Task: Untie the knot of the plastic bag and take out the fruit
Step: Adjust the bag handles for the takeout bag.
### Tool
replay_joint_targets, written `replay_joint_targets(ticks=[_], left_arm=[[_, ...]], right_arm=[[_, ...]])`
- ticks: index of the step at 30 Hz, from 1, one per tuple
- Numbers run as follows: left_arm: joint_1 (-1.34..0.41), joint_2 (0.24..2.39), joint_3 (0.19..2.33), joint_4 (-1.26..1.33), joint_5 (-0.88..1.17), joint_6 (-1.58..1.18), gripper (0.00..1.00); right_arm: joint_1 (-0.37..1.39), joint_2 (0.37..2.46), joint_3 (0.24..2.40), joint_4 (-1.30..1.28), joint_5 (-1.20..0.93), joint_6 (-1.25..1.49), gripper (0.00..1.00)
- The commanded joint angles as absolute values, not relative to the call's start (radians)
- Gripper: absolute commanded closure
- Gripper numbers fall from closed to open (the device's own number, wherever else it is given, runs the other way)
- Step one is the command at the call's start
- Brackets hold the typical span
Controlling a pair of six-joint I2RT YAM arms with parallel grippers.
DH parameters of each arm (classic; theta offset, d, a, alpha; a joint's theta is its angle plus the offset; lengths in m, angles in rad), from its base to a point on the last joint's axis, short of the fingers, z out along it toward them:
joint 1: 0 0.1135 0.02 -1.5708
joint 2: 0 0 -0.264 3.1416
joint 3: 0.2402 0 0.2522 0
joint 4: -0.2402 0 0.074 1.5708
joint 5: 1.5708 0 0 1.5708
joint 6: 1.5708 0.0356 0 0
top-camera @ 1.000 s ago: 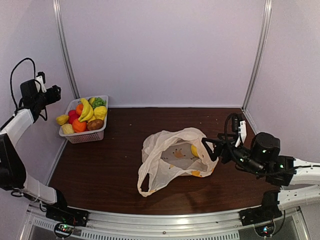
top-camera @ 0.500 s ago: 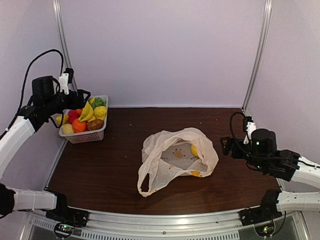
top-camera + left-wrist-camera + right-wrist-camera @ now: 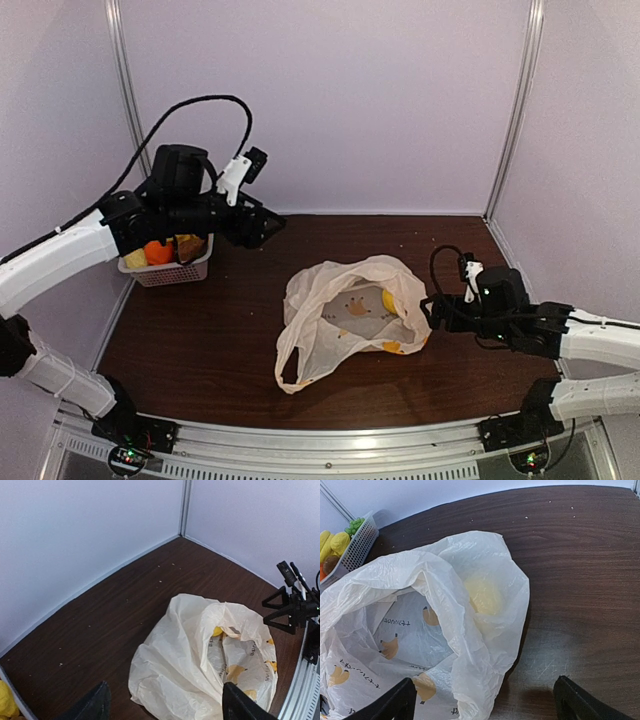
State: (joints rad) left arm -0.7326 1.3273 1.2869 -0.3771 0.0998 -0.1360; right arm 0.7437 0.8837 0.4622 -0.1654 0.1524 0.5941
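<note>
1. From above, the plastic bag lies open on the middle of the bench. A yellow fruit sits inside at its 3 o'clock edge, the right gripper just beside it and the left gripper high at 10 o'clock.
2. Left wrist: jaws wide, empty, aimed at the bag; closing on it may pinch only film.
3. Right wrist: jaws wide, empty; plastic veils the fruit, so grabbing could drag the whole bag.

Room around the bag, mouth gaping.
Bare table lies left of the bag and behind it; the right gripper crowds its right side; the basket stands far left.
</note>
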Motion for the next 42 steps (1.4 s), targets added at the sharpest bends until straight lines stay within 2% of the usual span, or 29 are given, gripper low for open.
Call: replay_joint_targets(ticks=[1, 7, 16, 20, 22, 25, 30, 34, 42], left_arm=[[-0.789, 1.459, 1.284, -0.276, 0.257, -0.139, 0.22], [-0.839, 1.631, 1.344, -0.247, 0.345, -0.121, 0.21], [-0.839, 1.787, 1.388, -0.298, 0.260, -0.124, 0.19], [-0.839, 1.809, 1.393, -0.315, 0.257, -0.124, 0.22], [-0.839, 1.814, 1.391, -0.317, 0.272, -0.124, 0.31], [-0.839, 1.815, 1.382, -0.316, 0.311, -0.131, 0.53], [-0.839, 1.813, 1.363, -0.320, 0.336, -0.146, 0.76], [-0.841, 1.803, 1.359, -0.324, 0.371, -0.150, 0.98], [-0.896, 1.724, 1.310, -0.256, 0.476, -0.127, 1.00]], right_arm=[[0.739, 0.957, 0.439, -0.074, 0.101, 0.606, 0.08], [0.739, 1.055, 0.445, -0.002, 0.063, 0.610, 0.22], [0.739, 1.124, 0.475, 0.033, 0.046, 0.592, 0.44], [0.738, 1.119, 0.474, 0.030, 0.056, 0.591, 0.57], [0.738, 1.117, 0.477, 0.026, 0.066, 0.591, 0.60], [0.739, 1.120, 0.489, 0.017, 0.078, 0.587, 0.66], [0.738, 1.146, 0.515, 0.020, 0.086, 0.586, 0.77], [0.738, 1.159, 0.530, 0.021, 0.102, 0.574, 0.80], [0.718, 1.195, 0.609, -0.029, 0.168, 0.495, 0.83]])
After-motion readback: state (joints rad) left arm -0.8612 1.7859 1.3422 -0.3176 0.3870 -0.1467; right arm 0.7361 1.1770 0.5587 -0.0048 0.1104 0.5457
